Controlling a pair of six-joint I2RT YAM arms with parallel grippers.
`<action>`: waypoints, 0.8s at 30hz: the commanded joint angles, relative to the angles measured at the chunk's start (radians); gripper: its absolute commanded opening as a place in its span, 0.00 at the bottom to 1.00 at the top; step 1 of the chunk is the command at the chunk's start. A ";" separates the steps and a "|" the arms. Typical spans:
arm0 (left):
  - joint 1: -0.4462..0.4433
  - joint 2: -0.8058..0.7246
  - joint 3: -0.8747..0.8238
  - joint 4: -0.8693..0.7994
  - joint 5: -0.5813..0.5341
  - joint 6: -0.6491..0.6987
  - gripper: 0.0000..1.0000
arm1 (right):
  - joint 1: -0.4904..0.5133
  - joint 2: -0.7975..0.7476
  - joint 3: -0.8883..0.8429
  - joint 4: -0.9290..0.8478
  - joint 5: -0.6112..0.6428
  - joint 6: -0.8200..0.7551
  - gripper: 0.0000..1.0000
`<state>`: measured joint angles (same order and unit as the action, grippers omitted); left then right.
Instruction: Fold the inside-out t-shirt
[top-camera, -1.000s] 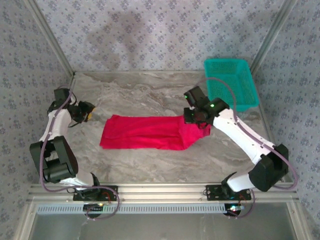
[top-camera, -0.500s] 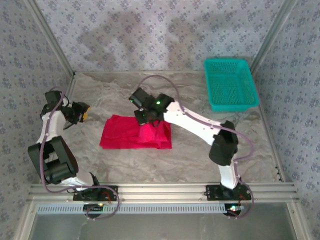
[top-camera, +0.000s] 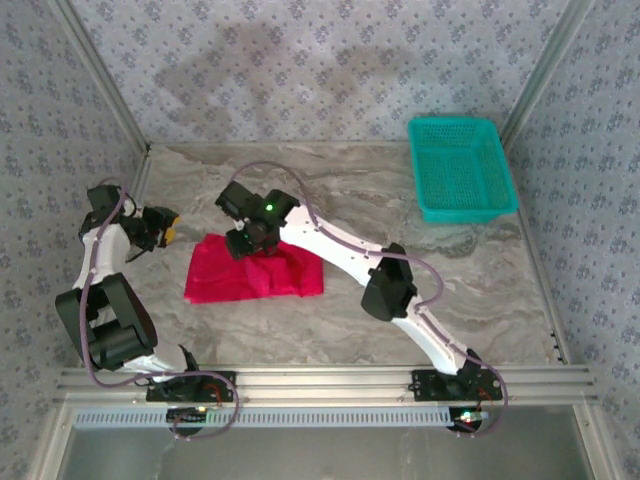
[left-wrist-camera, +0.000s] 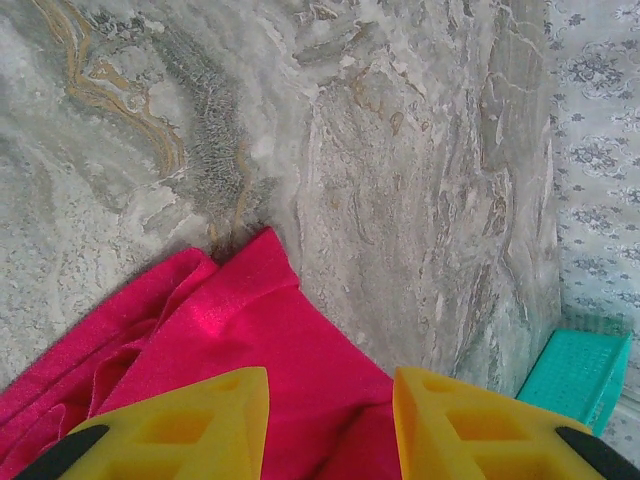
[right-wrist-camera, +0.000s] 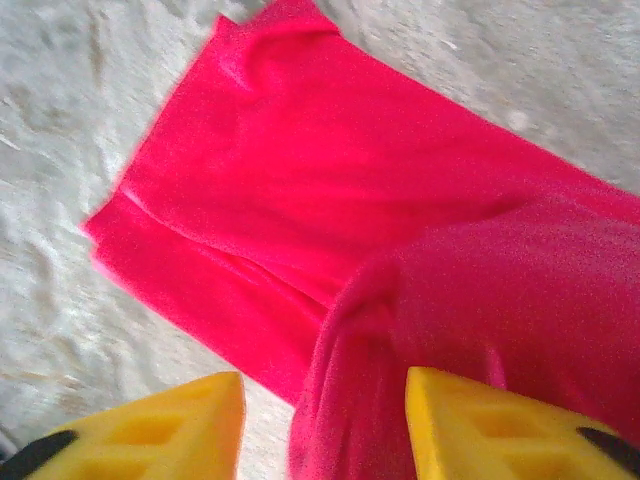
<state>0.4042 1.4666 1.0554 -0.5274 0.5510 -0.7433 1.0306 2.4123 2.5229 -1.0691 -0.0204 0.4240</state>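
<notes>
The inside-out t-shirt lies doubled over on the table. Above its far edge, the right gripper has its fingers apart, with a raised bunch of cloth between them. Left of the shirt and clear of it, the left gripper has its fingers apart. The basket stands far right of the shirt.

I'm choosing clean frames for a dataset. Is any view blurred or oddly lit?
Right wrist view: the table is smeared by motion blur and the t-shirt has soft edges. Left wrist view: sharp, with crisp marble veins. Top external view: even light, a faint broad shadow on the back wall, and the t-shirt's red is so saturated that its folds barely show.
</notes>
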 joint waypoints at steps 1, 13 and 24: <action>0.011 -0.026 -0.017 -0.003 0.015 0.005 0.38 | 0.015 -0.032 0.099 -0.103 -0.058 -0.003 0.56; -0.084 -0.006 -0.074 0.052 -0.002 -0.018 0.39 | -0.158 -0.510 -0.754 0.328 -0.074 0.064 0.35; -0.298 0.241 -0.026 0.149 -0.050 -0.060 0.38 | -0.245 -0.276 -0.883 0.433 -0.194 0.156 0.15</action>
<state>0.1440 1.6604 0.9897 -0.4133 0.5213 -0.7807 0.7860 2.0823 1.6707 -0.6384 -0.1791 0.5293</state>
